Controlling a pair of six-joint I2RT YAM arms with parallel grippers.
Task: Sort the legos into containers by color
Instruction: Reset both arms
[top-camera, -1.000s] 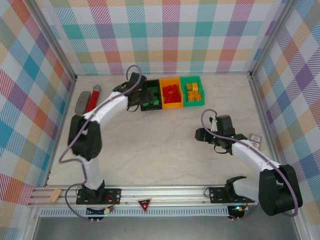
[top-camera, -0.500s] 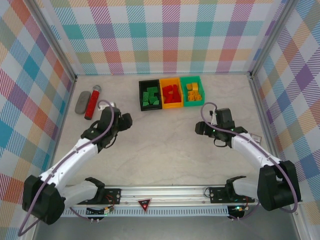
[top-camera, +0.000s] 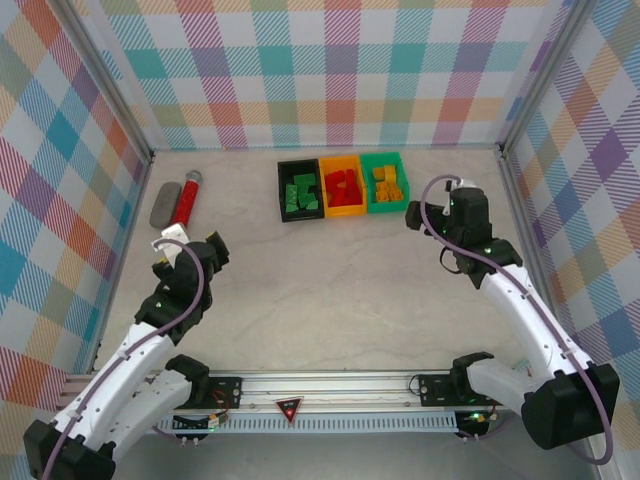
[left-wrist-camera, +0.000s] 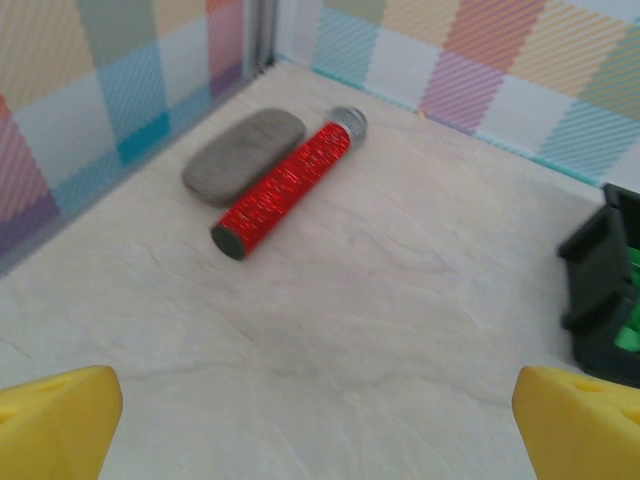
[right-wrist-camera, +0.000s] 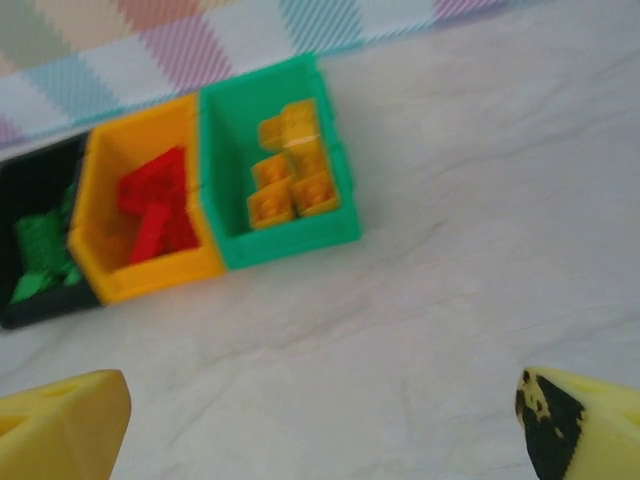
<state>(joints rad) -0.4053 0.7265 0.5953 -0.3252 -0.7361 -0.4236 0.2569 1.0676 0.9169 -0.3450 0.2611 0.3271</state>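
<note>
Along the far side of the table (top-camera: 330, 300), three bins in a row, walls touching: black bin (right-wrist-camera: 40, 180) at the left with the green legos (right-wrist-camera: 40, 250), orange bin (right-wrist-camera: 150, 280) in the middle with the red legos (right-wrist-camera: 155, 205), green bin (right-wrist-camera: 290, 245) at the right with the yellow legos (right-wrist-camera: 295, 170). No loose brick to be seen on the bare surface, so sorting by colour apparently finished, though anything hidden under an arm impossible to rule out.

High over the left half of the table, left gripper (left-wrist-camera: 320, 425) released, fingers (left-wrist-camera: 55, 420) spread wide, grasping nothing. Ahead of it, red cylinder (left-wrist-camera: 285, 190) with grey oval (left-wrist-camera: 243, 157) lying alongside, both well apart from the bins. Near the right end of the row, right gripper (right-wrist-camera: 320, 425) likewise slack and empty, tilted down toward all three bins, closest to the green one.

Dangers from here, as a judgement only. Small open bins, seemingly unfixed and probably light: any low sweep of the right arm across the row likely to catch a rim with a splayed finger, shove or tip a bin, and spill yellow into red — undoing the sort. Wide-open jaws meaning a broader footprint, so more chance of such a clip. On the left, a low forward drift liable to nudge the cylinder; round, so prone to rolling, possibly toward the black bin. Safest course: staying high during any sideways travel
</note>
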